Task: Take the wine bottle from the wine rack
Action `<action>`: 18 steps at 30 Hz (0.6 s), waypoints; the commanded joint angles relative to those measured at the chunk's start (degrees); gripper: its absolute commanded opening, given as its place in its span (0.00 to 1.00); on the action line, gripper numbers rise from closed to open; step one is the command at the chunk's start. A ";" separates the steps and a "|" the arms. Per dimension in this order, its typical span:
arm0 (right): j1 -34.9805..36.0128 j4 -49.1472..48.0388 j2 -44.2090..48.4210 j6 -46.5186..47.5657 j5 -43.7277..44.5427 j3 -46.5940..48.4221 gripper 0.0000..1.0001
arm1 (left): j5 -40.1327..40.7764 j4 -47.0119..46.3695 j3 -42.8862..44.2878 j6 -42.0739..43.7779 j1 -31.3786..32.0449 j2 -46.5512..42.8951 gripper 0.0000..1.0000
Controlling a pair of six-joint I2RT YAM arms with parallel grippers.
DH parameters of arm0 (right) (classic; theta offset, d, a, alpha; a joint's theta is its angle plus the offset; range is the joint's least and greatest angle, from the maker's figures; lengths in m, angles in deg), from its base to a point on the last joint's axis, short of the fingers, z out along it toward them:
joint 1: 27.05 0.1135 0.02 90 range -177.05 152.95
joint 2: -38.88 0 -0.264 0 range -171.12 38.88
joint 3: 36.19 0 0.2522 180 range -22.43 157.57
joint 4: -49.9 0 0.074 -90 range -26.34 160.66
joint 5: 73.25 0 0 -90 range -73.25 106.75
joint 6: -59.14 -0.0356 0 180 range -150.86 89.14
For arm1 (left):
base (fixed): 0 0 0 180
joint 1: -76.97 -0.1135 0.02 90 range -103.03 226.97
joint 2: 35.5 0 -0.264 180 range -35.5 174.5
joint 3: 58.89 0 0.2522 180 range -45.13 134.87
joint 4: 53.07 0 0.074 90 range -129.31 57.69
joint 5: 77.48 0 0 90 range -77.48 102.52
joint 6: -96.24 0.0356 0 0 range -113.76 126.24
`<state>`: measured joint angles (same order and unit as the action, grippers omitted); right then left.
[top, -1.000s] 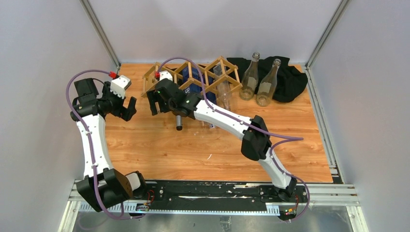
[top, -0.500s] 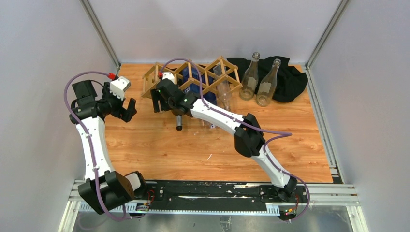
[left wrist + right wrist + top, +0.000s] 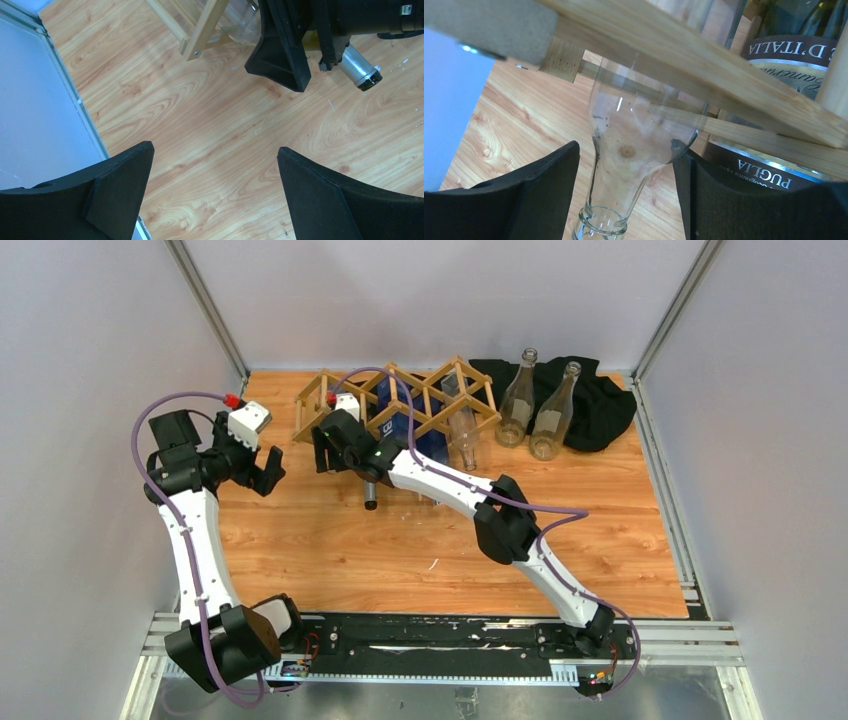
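Right hand point(image 3: 624, 145) has advanced, half-closed astride the clear bottle point(image 3: 631, 172); the rack point(image 3: 724, 95) slat just above could snag withdrawal.

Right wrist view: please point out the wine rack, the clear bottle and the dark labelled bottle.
wine rack point(image 3: 734, 90), right wrist view, on the wide slat crossing the picture.
clear bottle point(image 3: 634, 145), right wrist view, on its shoulder.
dark labelled bottle point(image 3: 794, 50), right wrist view, on its brown label.
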<state>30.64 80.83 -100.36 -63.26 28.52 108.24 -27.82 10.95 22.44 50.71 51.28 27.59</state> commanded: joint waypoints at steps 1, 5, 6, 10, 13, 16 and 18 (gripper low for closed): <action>-0.20 -2.80 -1.77 -1.56 2.68 2.37 0.71 | -1.45 0.28 -0.57 0.88 -0.40 -1.87 1.00; -0.51 -3.32 -2.22 -2.52 3.00 2.49 0.70 | -1.67 0.37 -0.97 0.97 -0.41 -2.49 1.00; -0.60 -3.45 -2.30 -2.72 3.05 2.56 0.69 | -1.67 0.37 -1.15 1.11 -0.38 -2.53 1.00; -0.73 -4.04 -2.37 -3.26 2.95 2.50 0.63 | -1.57 0.44 -1.38 1.30 -0.41 -2.79 1.00; -0.75 -4.35 -1.99 -3.54 2.71 2.27 0.55 | -1.50 0.86 -1.42 1.85 -0.41 -2.78 1.00; -0.74 -4.99 -1.03 -3.77 2.17 1.13 0.44 | -1.41 1.07 -1.86 2.62 -0.34 -3.15 1.00; -0.69 -5.69 -0.01 -4.50 1.47 -0.32 0.35 | -1.37 1.08 -2.09 3.08 -0.40 -3.59 1.00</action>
<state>30.05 78.47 -101.67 -67.04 30.51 108.35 -28.41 11.01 21.33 52.13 51.26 25.47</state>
